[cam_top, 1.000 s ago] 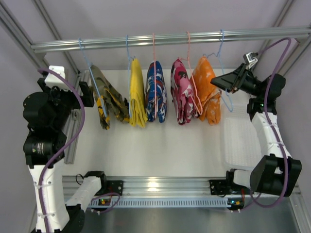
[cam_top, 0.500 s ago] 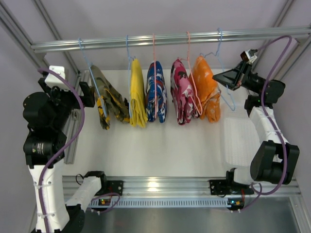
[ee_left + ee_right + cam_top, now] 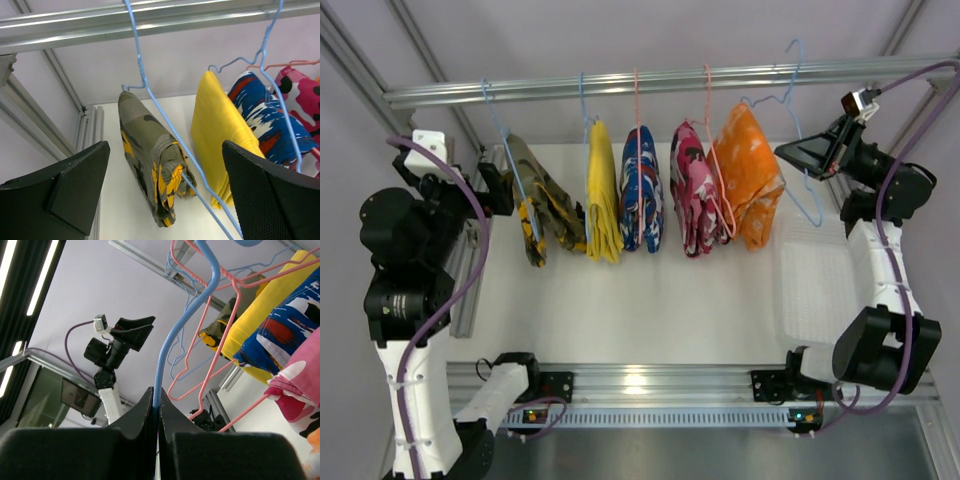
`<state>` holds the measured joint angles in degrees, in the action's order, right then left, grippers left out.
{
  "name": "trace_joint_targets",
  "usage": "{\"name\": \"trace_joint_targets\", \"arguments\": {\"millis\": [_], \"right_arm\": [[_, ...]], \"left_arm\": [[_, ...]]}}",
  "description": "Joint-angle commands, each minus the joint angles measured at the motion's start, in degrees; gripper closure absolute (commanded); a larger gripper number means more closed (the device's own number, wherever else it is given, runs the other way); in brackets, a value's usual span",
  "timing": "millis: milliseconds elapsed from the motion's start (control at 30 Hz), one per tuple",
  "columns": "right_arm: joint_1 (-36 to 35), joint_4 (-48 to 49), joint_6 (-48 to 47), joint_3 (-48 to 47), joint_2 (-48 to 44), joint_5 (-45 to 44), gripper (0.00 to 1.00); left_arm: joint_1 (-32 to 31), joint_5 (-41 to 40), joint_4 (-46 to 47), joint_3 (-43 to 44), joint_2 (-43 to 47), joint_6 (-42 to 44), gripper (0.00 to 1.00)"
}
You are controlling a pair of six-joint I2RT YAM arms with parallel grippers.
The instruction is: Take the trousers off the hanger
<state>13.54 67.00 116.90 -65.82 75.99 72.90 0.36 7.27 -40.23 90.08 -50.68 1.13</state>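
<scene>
Ranging below the silver metal rail (image 3: pixel 670 80) are five folded garments on five wire hangers, three light-blue and two pink. The right hand (image 3: pixel 156 402) is clamped tight on the thin light-blue wire hanger (image 3: pixel 161 360) carrying the orange trousers (image 3: pixel 750 180). Its hook, on the rail a moment ago, now shows above it and further right. The left hand (image 3: pixel 165 150) gapes wide, holding nothing.
</scene>
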Motion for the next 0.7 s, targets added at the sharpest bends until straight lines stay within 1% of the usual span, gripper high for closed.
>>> {"name": "trace_joint_targets", "arguments": {"millis": [0,67,167,200,300,333,400,467,567,633,667], "right_arm": [[2.71,24.66,3.76,-3.88,-5.66,-4.61,1.0],[4.03,27.11,6.93,-3.0,-6.98,-4.87,1.0],[5.44,28.79,9.99,-1.59,-9.53,-4.7,1.0],[5.79,30.28,10.88,-1.24,-10.5,-4.79,1.0],[6.32,30.21,11.77,-0.54,-12.96,-4.61,1.0],[6.41,30.29,11.94,-0.36,-13.49,-4.53,1.0],[6.5,30.12,12.3,0.25,-14.98,-4.35,1.0],[6.67,29.68,12.39,0.61,-15.95,-4.26,1.0],[6.76,28.89,12.3,0.78,-18.06,-3.91,1.0],[6.76,26.44,10.73,0.7,-19.73,-3.65,1.0],[6.76,25.64,10.19,0.78,-20.78,-3.38,1.0]], "left_arm": [[0.34,2.66,3.58,2.81,-0.91,-2.69,0.01],[0.34,4.5,3.67,3.95,-1.62,-3.76,0.01],[0.34,9.77,3.58,5.88,-3.02,-5.34,0.01],[0.34,13.0,3.4,6.33,-3.46,-5.61,0.01],[0.34,18.03,3.66,7.47,-4.87,-6.83,0.01],[0.34,21.79,3.75,7.74,-5.57,-7.53,0.01],[0.34,25.41,4.28,8.53,-6.27,-9.11,0.01],[0.34,31.38,5.77,9.23,-7.42,-10.43,0.01],[0.34,39.38,11.03,8.71,-8.73,-15.43,0.01],[0.08,43.16,16.55,7.31,-9.52,-23.15,0.01],[0.25,46.58,25.55,4.6,-10.05,-31.71,0.01]]}}
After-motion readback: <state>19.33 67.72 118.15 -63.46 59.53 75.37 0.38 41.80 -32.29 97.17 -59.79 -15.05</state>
